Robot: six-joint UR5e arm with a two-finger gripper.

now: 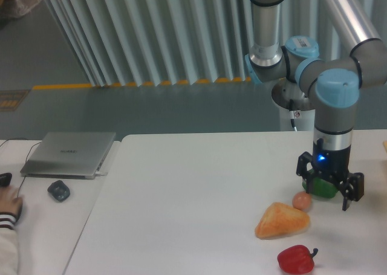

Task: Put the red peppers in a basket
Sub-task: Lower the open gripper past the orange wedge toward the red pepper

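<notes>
The red pepper [296, 258] is small and glossy with a short dark stem, and it lies on the white table [181, 214] near the front right edge. My gripper [329, 193] hangs straight down at the right, well behind the red pepper and apart from it. Its jaws are spread and it stands well above a green pepper [325, 190], which it partly hides. No basket is clearly in view.
An orange-tan wedge [282, 220] lies between the gripper and the red pepper, with a small peach-coloured ball [302, 200] just behind it. A laptop [69, 154], a mouse [58, 190] and a person's hand [9, 210] are at the left. A tan sliver [384, 145] shows at the right edge.
</notes>
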